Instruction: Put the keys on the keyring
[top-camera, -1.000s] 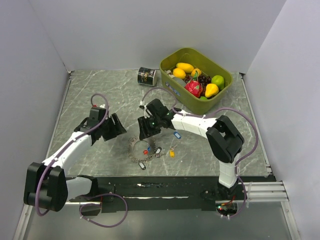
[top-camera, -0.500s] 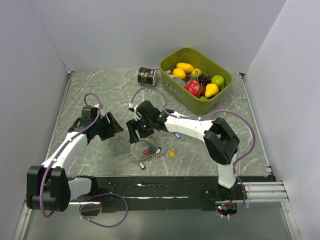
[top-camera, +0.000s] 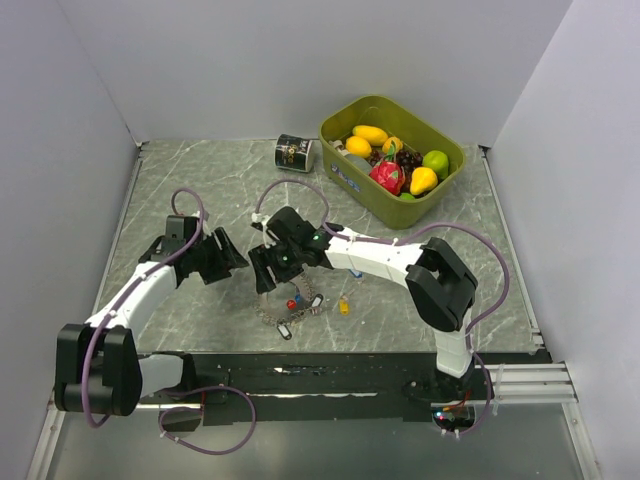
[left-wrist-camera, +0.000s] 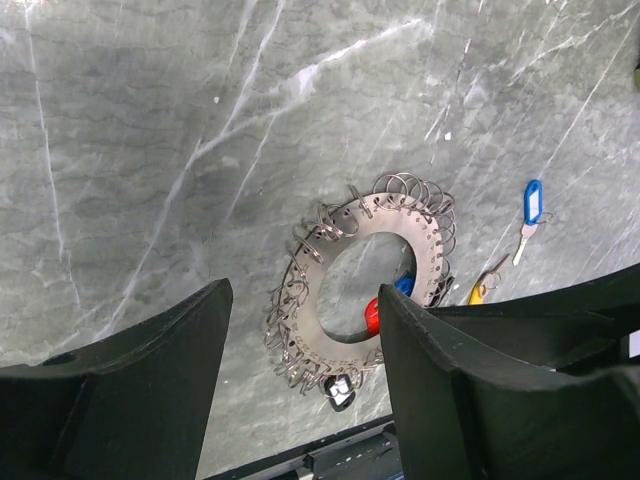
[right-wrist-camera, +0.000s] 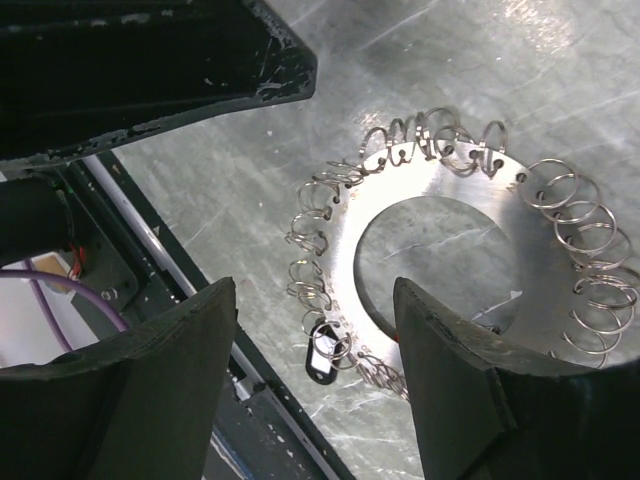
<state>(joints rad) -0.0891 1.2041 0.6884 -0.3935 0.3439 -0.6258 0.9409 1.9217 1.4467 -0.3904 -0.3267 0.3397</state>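
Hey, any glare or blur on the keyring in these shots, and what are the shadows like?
Right wrist: the keyring plate catches bright glare, and the near jaws look dark and soft. Left wrist: the ring is sharp and evenly lit, with no hot spots. Top external: soft, faint shadows lie under the arms on the table, and the ring is too small for detail.

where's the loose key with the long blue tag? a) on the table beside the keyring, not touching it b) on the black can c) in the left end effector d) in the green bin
a: the blue-tagged key lies on the table, apart from the keyring.
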